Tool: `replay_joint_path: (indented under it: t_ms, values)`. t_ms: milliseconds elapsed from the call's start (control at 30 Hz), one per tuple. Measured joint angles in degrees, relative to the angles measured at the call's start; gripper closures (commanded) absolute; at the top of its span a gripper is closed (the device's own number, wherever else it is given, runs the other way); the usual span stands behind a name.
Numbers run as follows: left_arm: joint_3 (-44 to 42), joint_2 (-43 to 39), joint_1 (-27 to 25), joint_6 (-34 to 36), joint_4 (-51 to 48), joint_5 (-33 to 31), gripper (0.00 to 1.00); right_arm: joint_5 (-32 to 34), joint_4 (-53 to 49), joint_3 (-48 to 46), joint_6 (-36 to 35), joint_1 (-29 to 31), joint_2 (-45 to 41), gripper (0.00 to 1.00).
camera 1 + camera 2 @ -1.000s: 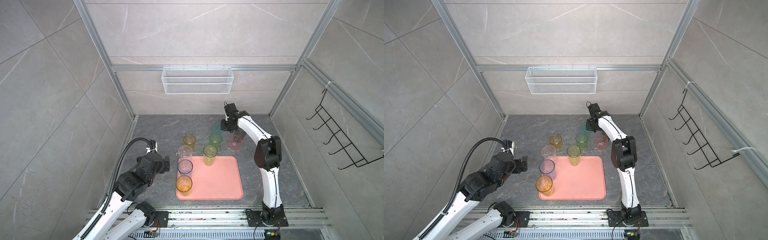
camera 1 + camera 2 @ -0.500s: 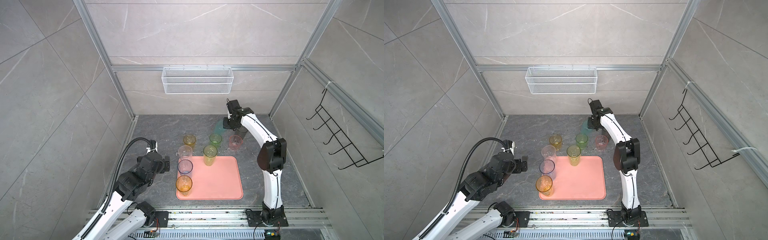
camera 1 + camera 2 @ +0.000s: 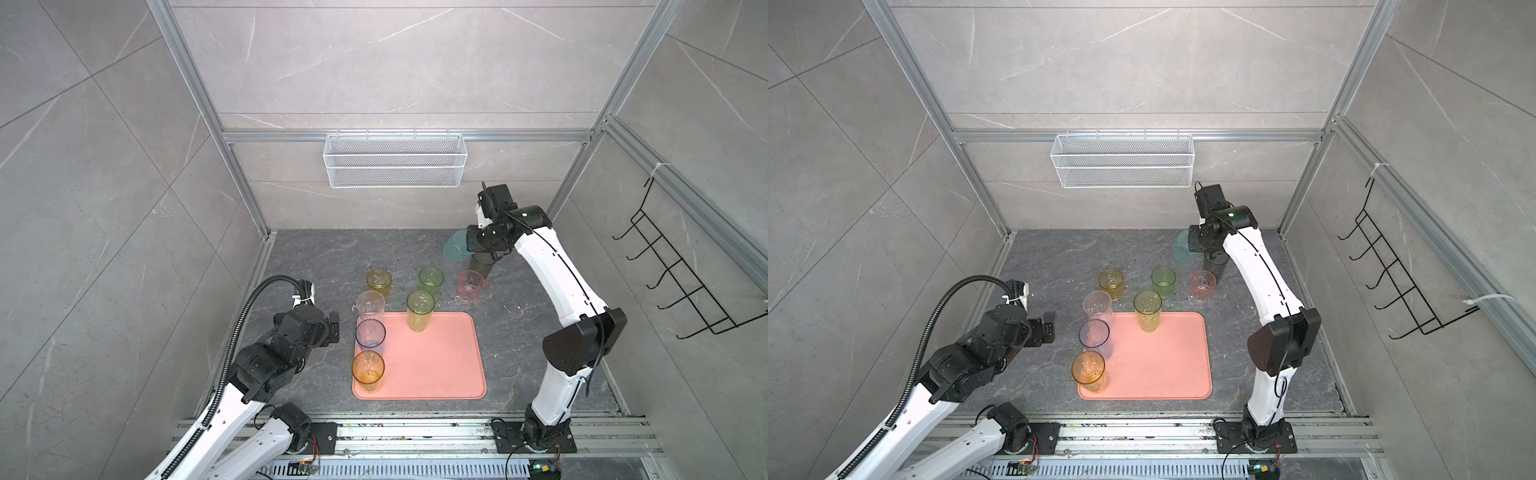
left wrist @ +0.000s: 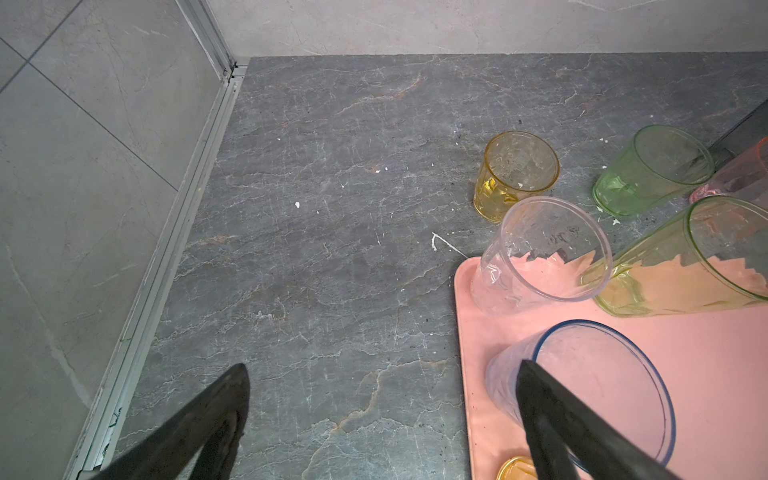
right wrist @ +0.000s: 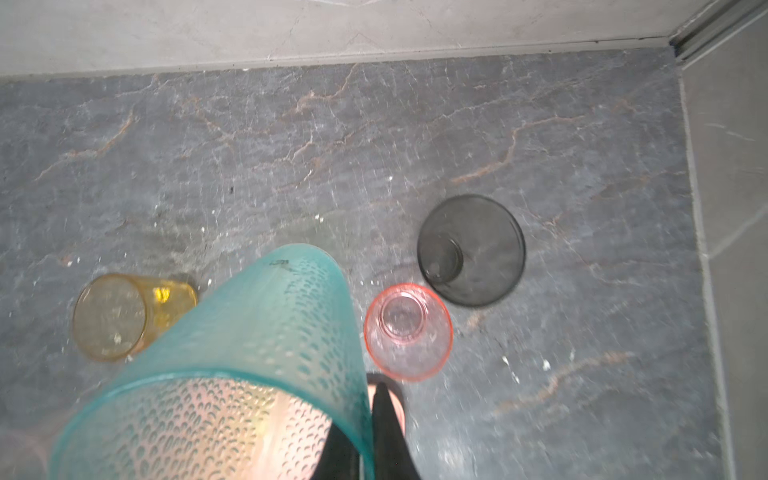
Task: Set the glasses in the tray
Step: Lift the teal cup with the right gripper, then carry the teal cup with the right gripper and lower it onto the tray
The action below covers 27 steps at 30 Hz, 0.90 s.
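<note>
Right now my right pincer (image 5: pixel 368 415) is clamped tight on the wall of the teal glass (image 5: pixel 257 332), one finger inside the mouth and one outside. The glass hangs tilted behind the far right corner of the tray (image 3: pixel 440 365), seemingly clear of the bench (image 3: pixel 324 257). My left pincer (image 4: pixel 382 370) stands spread as wide as it goes with nothing between its fingers. It hovers just off the tray's left edge, near the blue-rimmed glass (image 3: pixel 370 333) but apart from it in both top views. Four glasses stand upright on the tray: the tall amber glass (image 3: pixel 368 369) at the near left corner, the blue-rimmed glass behind it along the left edge, the clear glass (image 3: pixel 370 305) at the far left corner, and the yellow-green glass (image 3: pixel 419 311) at the middle of the far edge. On the bench behind the tray's far edge stand the short amber glass (image 3: pixel 379 280), the short green glass (image 3: pixel 431 280) and the pink glass (image 3: pixel 471 286), none touching the tray. The smoky black glass (image 5: pixel 471 249) stands farther back from the tray, beyond the pink glass, and in both top views my right arm hides part of it. In the right wrist view the pink and black glasses sit just beside each other, and I cannot tell whether they touch.
</note>
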Motion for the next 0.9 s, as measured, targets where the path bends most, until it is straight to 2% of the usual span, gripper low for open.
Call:
replay_joint_path:
  t_ms: [267, 467, 667, 900]
  values:
    - [0.00, -0.07, 0.00, -0.09, 0.00, 0.28, 0.00, 0.26, -4.57, -10.40, -1.05, 3.58, -12.17, 1.00]
    - [0.00, -0.07, 0.00, -0.11, 0.00, 0.48, 0.00, 1.79, -7.13, -19.04, -0.70, 9.31, -19.80, 1.00]
    - [0.00, -0.22, 0.00, -0.09, 0.02, 0.48, 0.00, 3.52, -8.39, -27.15, 1.57, 15.28, -24.61, 1.00]
    - [0.00, -0.20, 0.00, -0.11, 0.02, 0.46, 0.00, 4.42, -8.07, -35.67, 4.81, 18.86, -28.30, 1.00]
